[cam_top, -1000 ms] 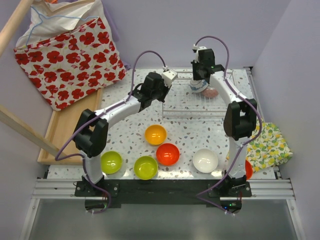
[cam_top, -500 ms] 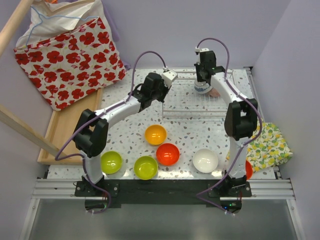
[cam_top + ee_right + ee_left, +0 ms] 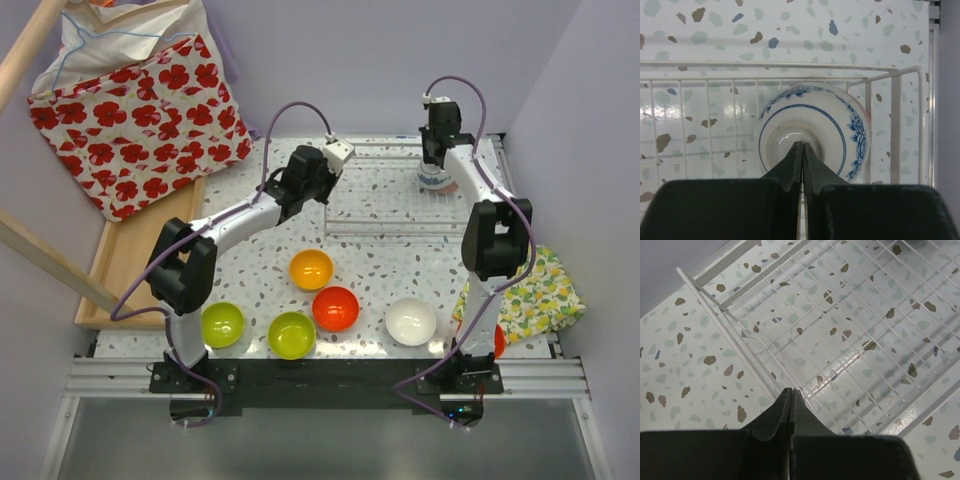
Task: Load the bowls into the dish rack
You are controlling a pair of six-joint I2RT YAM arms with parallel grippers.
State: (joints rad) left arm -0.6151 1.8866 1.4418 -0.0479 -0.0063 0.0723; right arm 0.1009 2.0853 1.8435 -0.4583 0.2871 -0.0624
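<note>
I am holding my left arm (image 3: 240, 220) extended forward and inward, left gripper (image 3: 791, 391) fingers pressed together. I am holding my right arm (image 3: 490, 240) stretched far forward, right gripper (image 3: 801, 146) likewise closed, pointing down.

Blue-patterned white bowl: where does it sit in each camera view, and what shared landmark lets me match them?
Top external: the blue-patterned white bowl is at the far right end of the white wire dish rack.
Left wrist: not in it; only rack wires show.
Right wrist: centre of the picture, upside down, in a rack corner.
Shared landmark: the rack.
</note>
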